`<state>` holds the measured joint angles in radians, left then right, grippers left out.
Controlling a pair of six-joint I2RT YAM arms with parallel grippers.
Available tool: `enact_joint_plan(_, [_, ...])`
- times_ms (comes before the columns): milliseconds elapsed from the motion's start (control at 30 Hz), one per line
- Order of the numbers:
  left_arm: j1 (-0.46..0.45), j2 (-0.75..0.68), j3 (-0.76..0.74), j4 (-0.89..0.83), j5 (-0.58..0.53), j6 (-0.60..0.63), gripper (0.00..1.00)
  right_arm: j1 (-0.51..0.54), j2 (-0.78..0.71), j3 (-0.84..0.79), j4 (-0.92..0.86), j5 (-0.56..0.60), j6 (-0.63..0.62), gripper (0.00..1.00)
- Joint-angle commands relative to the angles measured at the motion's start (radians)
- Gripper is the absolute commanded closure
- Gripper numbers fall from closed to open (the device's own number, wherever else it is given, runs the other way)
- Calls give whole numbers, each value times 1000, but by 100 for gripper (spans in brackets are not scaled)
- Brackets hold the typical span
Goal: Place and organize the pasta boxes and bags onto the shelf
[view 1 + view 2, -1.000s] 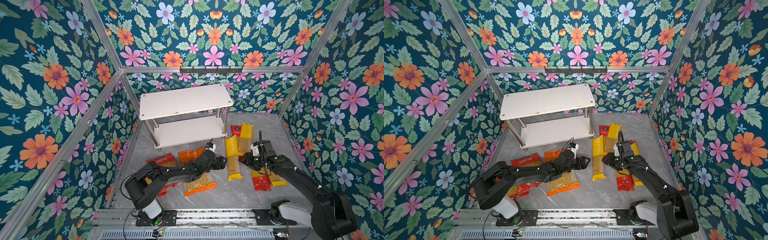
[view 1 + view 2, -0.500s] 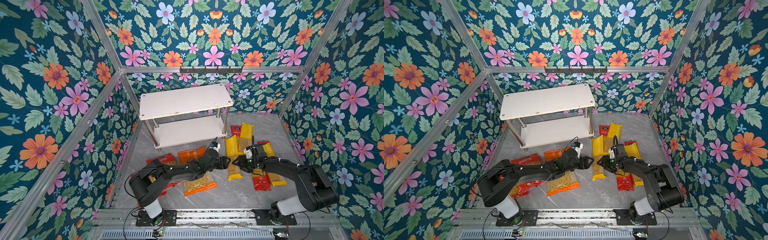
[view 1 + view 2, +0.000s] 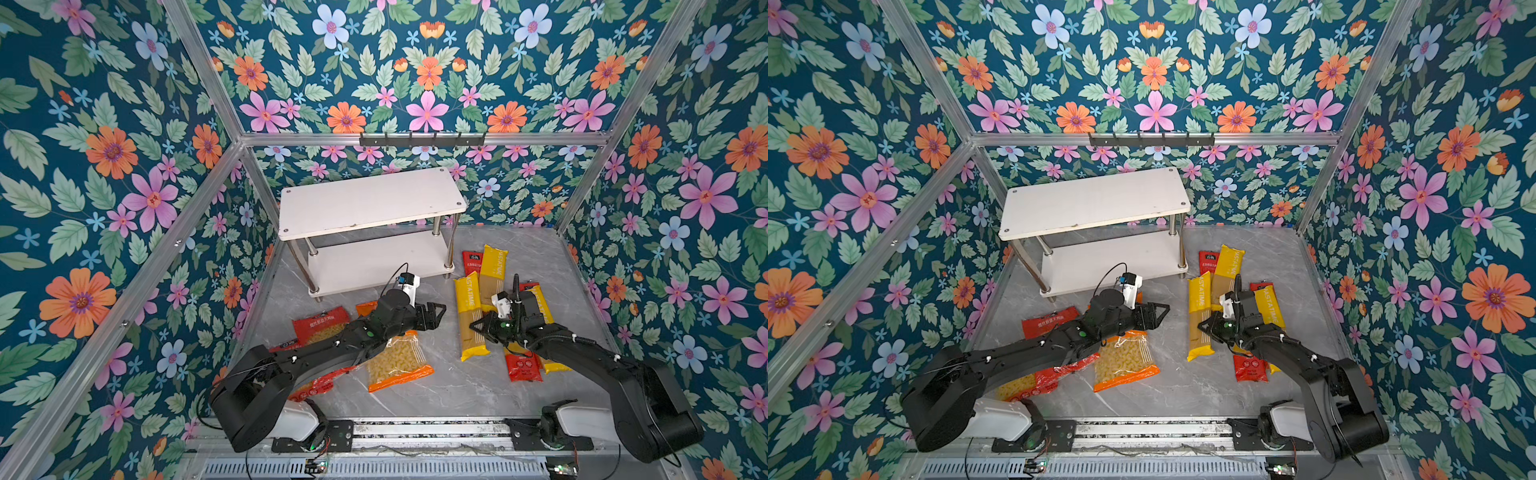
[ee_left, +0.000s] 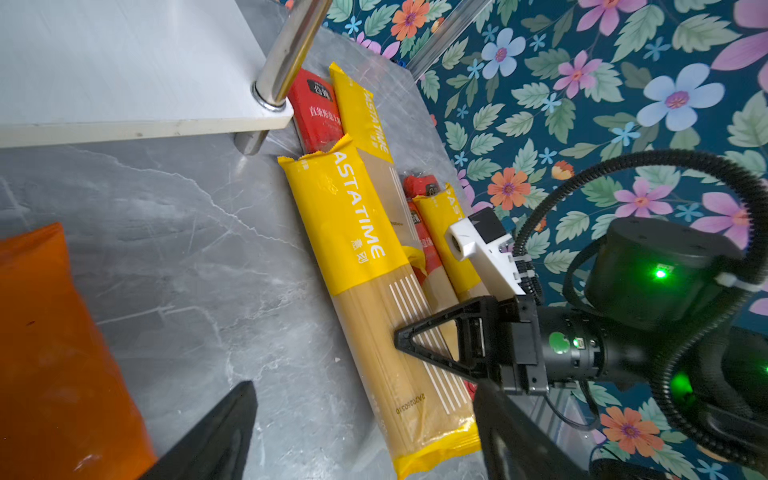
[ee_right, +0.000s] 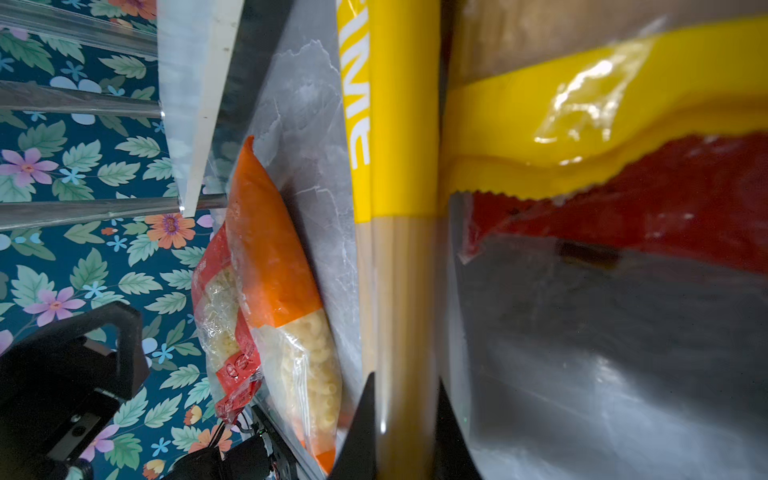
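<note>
Jaws of the right gripper (image 5: 405,380) pinch the leftmost yellow spaghetti pack (image 3: 467,307), lying flat on the worktop (image 3: 457,386) right of centre in both top views; the shelf (image 3: 370,199) is bare. Left gripper (image 3: 439,318) gapes empty. Lift level and slowly, lest the pack sag.

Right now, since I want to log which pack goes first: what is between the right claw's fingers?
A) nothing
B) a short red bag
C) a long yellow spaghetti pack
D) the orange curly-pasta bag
C: in the right wrist view the right claw has a finger pressed on each side of the long yellow spaghetti pack.
</note>
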<state>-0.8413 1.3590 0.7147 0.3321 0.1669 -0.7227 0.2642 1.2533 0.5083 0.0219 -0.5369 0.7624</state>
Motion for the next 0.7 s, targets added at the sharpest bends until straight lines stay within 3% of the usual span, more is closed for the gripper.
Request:
enact_joint_plan(0, [28,-51,-11,-13,16,12,16,0,-82,9,30,3,6,98])
enact_joint_plan(133, [59,-111,-9,-15,37,17,16,1,-191,27,17,11,39,100])
enact_joint_plan(367, [82,-170,14,-7,97,13,16,1,-382,8,154,33,118,100])
enact_joint_plan(500, [106,-229,30,-11,137,1,15,2,-494,66,93,93,95,100])
enact_joint_plan(667, [155,-279,72,-25,203,-25,13,75,-453,197,66,81,61,100])
